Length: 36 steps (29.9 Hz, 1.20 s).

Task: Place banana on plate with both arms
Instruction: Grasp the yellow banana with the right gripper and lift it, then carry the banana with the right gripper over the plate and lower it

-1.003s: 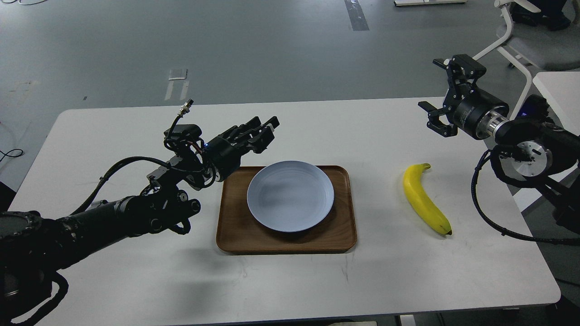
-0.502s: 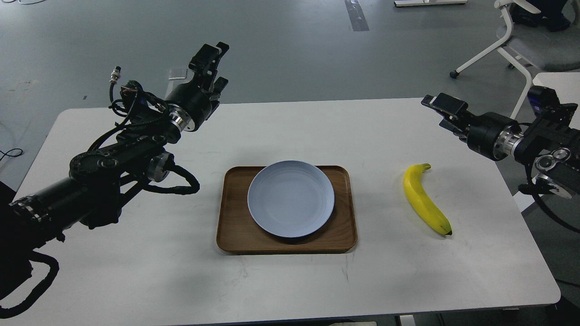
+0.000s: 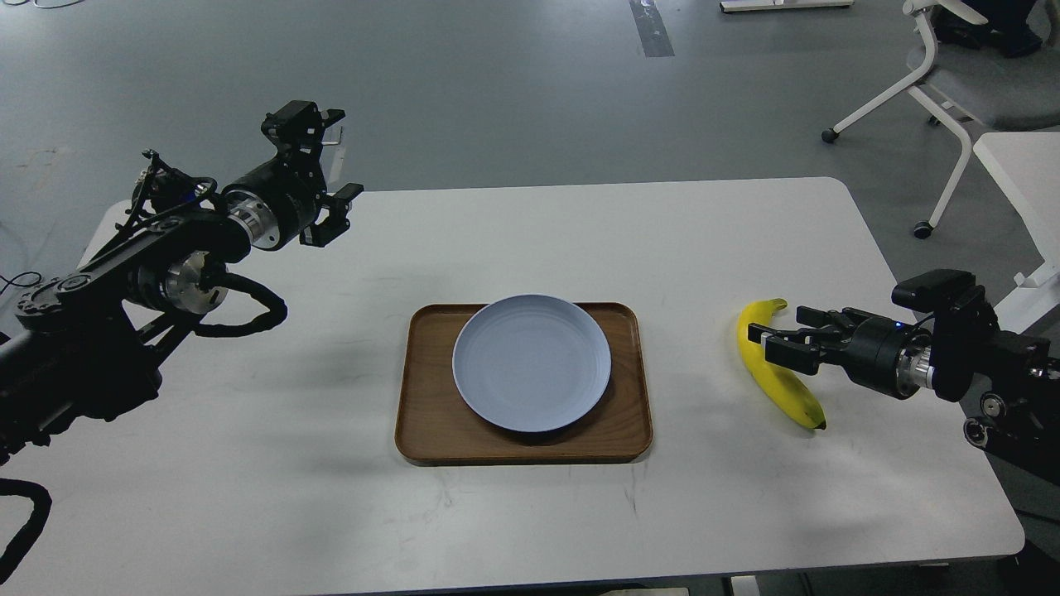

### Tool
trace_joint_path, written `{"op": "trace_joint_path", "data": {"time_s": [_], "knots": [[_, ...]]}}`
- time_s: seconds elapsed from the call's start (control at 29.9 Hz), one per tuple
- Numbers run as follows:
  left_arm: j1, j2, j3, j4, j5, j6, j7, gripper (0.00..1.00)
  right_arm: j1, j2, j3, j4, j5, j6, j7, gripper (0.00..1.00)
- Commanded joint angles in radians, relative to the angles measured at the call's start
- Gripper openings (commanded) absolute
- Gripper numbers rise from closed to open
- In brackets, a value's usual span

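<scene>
The yellow banana (image 3: 791, 393) lies on the white table to the right of the tray, stem end far, dark tip near. The pale blue plate (image 3: 531, 362) sits empty on the brown wooden tray (image 3: 431, 430) at mid-table. My right gripper (image 3: 782, 334) reaches in low from the right. It is open, and its fingers overlap the banana's middle part. I cannot tell whether they touch it. My left gripper (image 3: 327, 170) is open and empty. It is held high over the table's far left, well away from the plate.
The white table (image 3: 530, 513) has rounded edges at front and right. A white office chair (image 3: 952, 74) stands on the floor at the far right. Another white table's corner (image 3: 1023, 170) lies beyond my right arm.
My right arm dropped from high at the far right down to table level, and its gripper came to the banana. My left arm swung away from the tray, up and to the far left.
</scene>
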<state>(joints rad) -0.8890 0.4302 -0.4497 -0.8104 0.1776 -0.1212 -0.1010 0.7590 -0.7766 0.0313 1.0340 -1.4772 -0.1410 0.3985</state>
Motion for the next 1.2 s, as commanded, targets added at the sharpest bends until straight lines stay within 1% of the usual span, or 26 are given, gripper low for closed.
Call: {"op": "trace_joint_path", "data": {"time_s": [0.0, 0.03, 0.1, 0.17, 0.2, 0.23, 0.33, 0.37, 0.4, 0.43, 0.47, 0.5, 0.57, 0.64, 0.7, 0.77, 0.84, 0.9, 1.04, 1.1, 1.17], "knots": [[0.016, 0.005, 0.000, -0.006, 0.002, 0.003, -0.003, 0.98, -0.013, 0.008, -0.007, -0.018, 0.000, 0.000, -0.001, 0.87], [0.019, 0.008, 0.000, -0.007, 0.002, 0.003, -0.003, 0.98, -0.021, 0.020, -0.007, -0.035, 0.000, 0.000, -0.001, 0.86], [0.022, 0.015, 0.003, -0.012, 0.003, 0.005, -0.003, 0.98, -0.035, 0.040, -0.008, -0.052, 0.000, -0.002, -0.001, 0.78], [0.024, 0.019, 0.003, -0.021, 0.003, 0.003, -0.003, 0.98, -0.040, 0.051, -0.008, -0.057, 0.000, -0.002, -0.001, 0.68], [0.024, 0.027, 0.003, -0.027, 0.003, 0.003, -0.005, 0.98, -0.044, 0.062, -0.008, -0.061, 0.000, -0.002, -0.001, 0.59], [0.025, 0.036, 0.005, -0.032, 0.003, 0.005, -0.003, 0.98, -0.046, 0.074, -0.010, -0.065, 0.000, -0.002, -0.001, 0.52], [0.025, 0.045, 0.006, -0.033, 0.006, 0.005, -0.005, 0.98, -0.046, 0.091, -0.010, -0.075, 0.000, -0.011, 0.000, 0.51], [0.025, 0.045, 0.006, -0.033, 0.006, 0.005, -0.005, 0.98, -0.046, 0.095, -0.010, -0.077, 0.000, -0.014, 0.000, 0.48], [0.028, 0.047, 0.006, -0.033, 0.006, 0.006, -0.005, 0.98, -0.046, 0.105, -0.011, -0.083, 0.000, -0.023, 0.000, 0.34], [0.036, 0.050, 0.006, -0.033, 0.008, 0.006, -0.005, 0.98, -0.044, 0.118, -0.011, -0.095, -0.003, -0.035, 0.000, 0.14], [0.039, 0.051, 0.008, -0.035, 0.009, 0.006, -0.005, 0.98, -0.044, 0.126, -0.014, -0.103, -0.003, -0.045, 0.000, 0.04], [0.045, 0.054, 0.008, -0.035, 0.010, 0.006, -0.005, 0.98, -0.038, 0.143, -0.028, -0.120, -0.006, -0.066, 0.002, 0.00], [0.048, 0.055, 0.008, -0.035, 0.011, 0.006, -0.005, 0.98, -0.032, 0.157, -0.045, -0.134, -0.011, -0.094, 0.003, 0.00], [0.051, 0.059, 0.008, -0.033, 0.011, 0.008, -0.005, 0.98, -0.026, 0.174, -0.059, -0.140, -0.014, -0.152, 0.006, 0.00], [0.054, 0.061, 0.009, -0.033, 0.011, 0.006, -0.005, 0.98, -0.006, 0.180, -0.059, -0.138, -0.014, -0.167, 0.011, 0.00], [0.054, 0.061, 0.009, -0.033, 0.011, 0.006, -0.005, 0.98, 0.028, 0.192, -0.057, -0.138, -0.014, -0.172, 0.028, 0.00], [0.054, 0.061, 0.009, -0.035, 0.011, 0.008, -0.005, 0.98, 0.086, 0.218, -0.051, -0.126, -0.008, -0.198, 0.052, 0.00], [0.054, 0.061, 0.009, -0.035, 0.011, 0.008, -0.005, 0.98, 0.169, 0.252, -0.059, -0.072, -0.008, -0.253, 0.069, 0.00], [0.056, 0.059, 0.009, -0.033, 0.011, 0.009, -0.005, 0.98, 0.253, 0.310, -0.094, -0.058, -0.009, -0.249, 0.086, 0.00], [0.061, 0.061, 0.009, -0.033, 0.011, 0.009, -0.003, 0.98, 0.307, 0.393, -0.183, -0.066, -0.009, -0.246, 0.089, 0.00], [0.061, 0.064, 0.009, -0.033, 0.011, 0.009, -0.005, 0.98, 0.321, 0.457, -0.255, -0.077, -0.011, -0.247, 0.089, 0.00]]}}
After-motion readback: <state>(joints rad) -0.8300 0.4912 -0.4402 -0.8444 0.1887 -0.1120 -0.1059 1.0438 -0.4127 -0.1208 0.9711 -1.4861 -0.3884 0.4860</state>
